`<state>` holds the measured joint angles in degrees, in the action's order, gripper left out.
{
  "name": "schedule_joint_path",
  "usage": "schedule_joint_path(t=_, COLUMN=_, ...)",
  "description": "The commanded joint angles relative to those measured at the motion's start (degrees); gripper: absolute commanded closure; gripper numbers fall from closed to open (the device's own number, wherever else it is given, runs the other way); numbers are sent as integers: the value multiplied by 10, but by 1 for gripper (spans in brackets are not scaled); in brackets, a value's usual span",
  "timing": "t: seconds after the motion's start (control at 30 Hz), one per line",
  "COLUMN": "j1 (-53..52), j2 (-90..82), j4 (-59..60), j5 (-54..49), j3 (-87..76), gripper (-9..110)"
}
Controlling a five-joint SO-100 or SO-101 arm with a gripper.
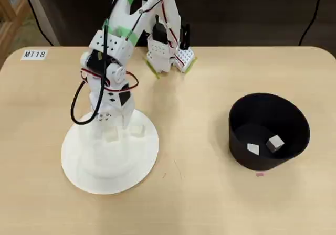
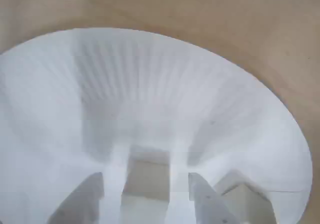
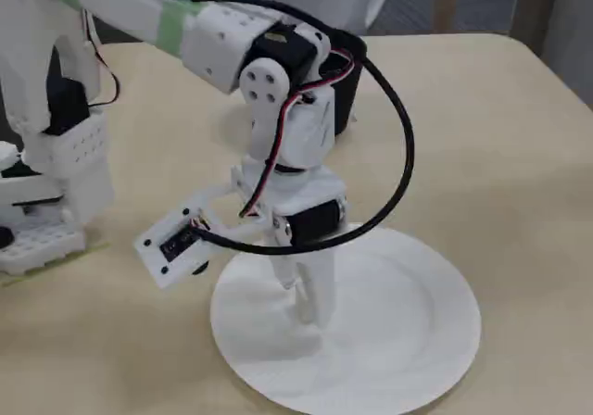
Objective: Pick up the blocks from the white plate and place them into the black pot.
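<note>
On pale wooden table [image 1: 210, 193], white plate [image 1: 142, 161], open hand [image 2: 150, 194] astride block [image 2: 146, 179].

Lab: labelled wooden table [image 1: 210, 88], tag "MT18" [image 1: 34, 54].

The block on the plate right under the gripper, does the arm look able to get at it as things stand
Probably yes. In the wrist view the block sits between the two fingers of the gripper, low over the white plate, with nothing between them. Whether the fingers touch it, I cannot tell.
</note>
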<state>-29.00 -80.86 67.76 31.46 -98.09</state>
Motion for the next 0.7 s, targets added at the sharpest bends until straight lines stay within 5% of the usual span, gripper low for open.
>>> schedule_joint_path(t=0.0, j1=3, j2=2, j4=-12, j5=-6, j3=38, gripper=89)
schedule_joint_path(t=0.1, j1=4, j2=16, j4=-20, j5=-12, j3=57, gripper=104)
schedule_joint_path(t=0.4, j1=10, j2=-21, j4=-85, j5=-60, j3=64, gripper=104)
schedule_joint_path(t=0.67, j1=112, j2=-230, j4=-211, j5=-294, j3=42, gripper=104)
